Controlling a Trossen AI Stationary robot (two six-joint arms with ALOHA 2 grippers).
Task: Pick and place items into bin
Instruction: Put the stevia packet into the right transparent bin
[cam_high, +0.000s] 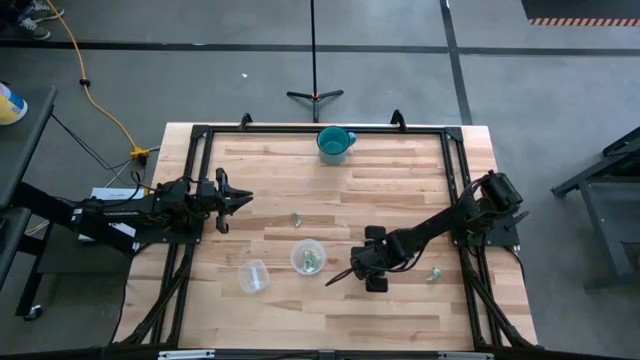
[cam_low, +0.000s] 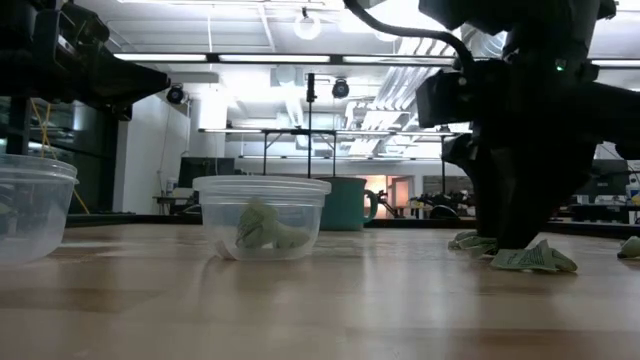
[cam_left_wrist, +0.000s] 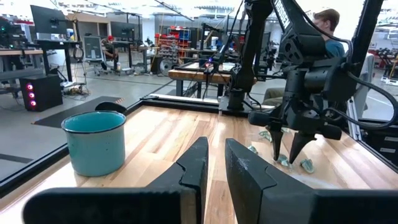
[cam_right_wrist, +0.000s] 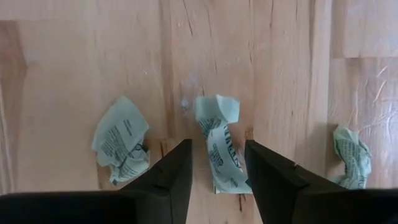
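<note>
Several crumpled pale green pieces lie on the wooden table. In the right wrist view, one piece (cam_right_wrist: 219, 146) lies flat between the fingers of my open right gripper (cam_right_wrist: 217, 165), which points down just above the table. A second piece (cam_right_wrist: 121, 142) and a third (cam_right_wrist: 351, 157) lie to either side of it. In the high view my right gripper (cam_high: 347, 275) is right of a clear bin (cam_high: 308, 257), which holds green pieces (cam_low: 262, 228). My left gripper (cam_high: 240, 198) waits at the table's left, its fingers (cam_left_wrist: 214, 165) only a narrow gap apart and empty.
A second clear bin (cam_high: 254, 276) stands near-left of the first. A teal mug (cam_high: 335, 143) stands at the far edge. Loose pieces lie at mid-table (cam_high: 297, 218) and at the right (cam_high: 435, 272). A black frame rims the table. A person sits beyond the table (cam_left_wrist: 324, 28).
</note>
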